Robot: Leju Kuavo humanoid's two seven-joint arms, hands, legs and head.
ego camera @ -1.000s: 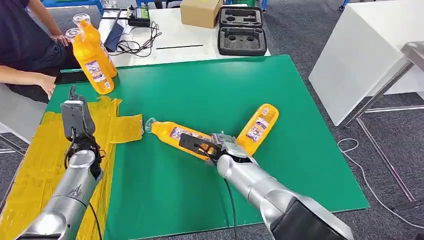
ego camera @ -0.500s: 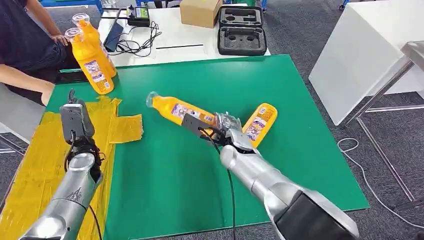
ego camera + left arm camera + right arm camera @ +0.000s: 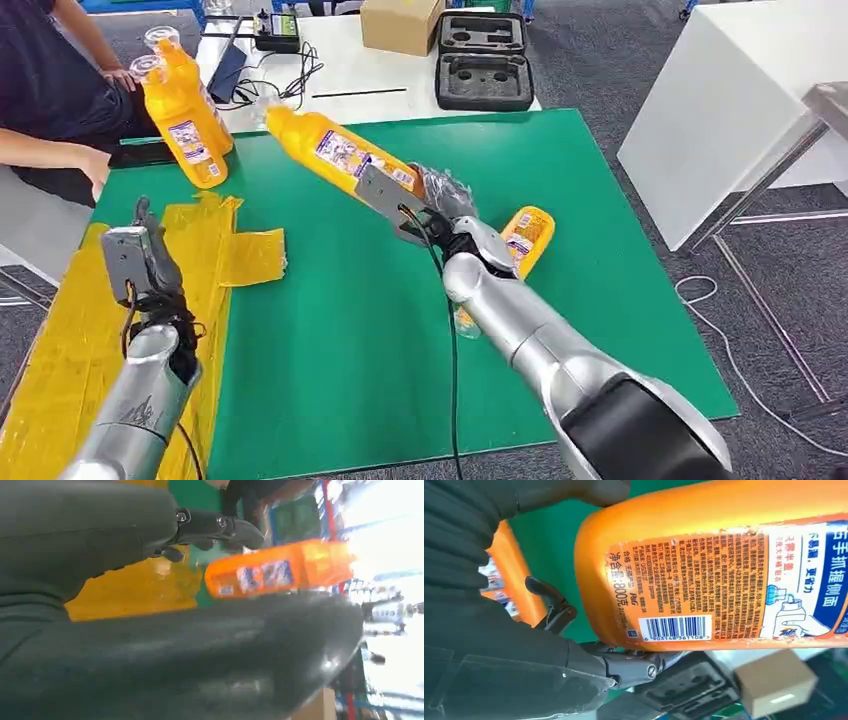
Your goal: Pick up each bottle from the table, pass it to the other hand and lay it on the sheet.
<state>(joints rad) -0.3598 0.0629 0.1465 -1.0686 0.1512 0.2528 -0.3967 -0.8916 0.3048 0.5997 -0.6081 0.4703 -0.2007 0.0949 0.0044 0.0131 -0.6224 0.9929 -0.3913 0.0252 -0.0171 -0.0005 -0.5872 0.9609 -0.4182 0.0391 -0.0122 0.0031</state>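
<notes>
My right hand (image 3: 425, 205) grips an orange bottle (image 3: 335, 150) by its base and holds it raised over the green mat (image 3: 330, 330), neck tilted up to the far left. The right wrist view has the bottle's label and barcode (image 3: 689, 580) close up against that hand (image 3: 499, 630). A second orange bottle (image 3: 527, 237) lies on the mat just right of my forearm. My left hand (image 3: 135, 260) hovers empty over the yellow sheet (image 3: 70, 330), fingers apart; its thumb and fingers (image 3: 220, 525) frame a standing bottle (image 3: 280, 570) in the left wrist view.
Two more orange bottles (image 3: 185, 120) stand at the mat's far left corner beside a seated person's arm (image 3: 60, 155). Behind the mat a white table carries cables (image 3: 270, 90), a cardboard box (image 3: 400, 25) and a black foam case (image 3: 483, 65).
My right hand has lifted the bottle off the mat and swung it up toward the far left. My left hand has shifted slightly nearer and to the left.
</notes>
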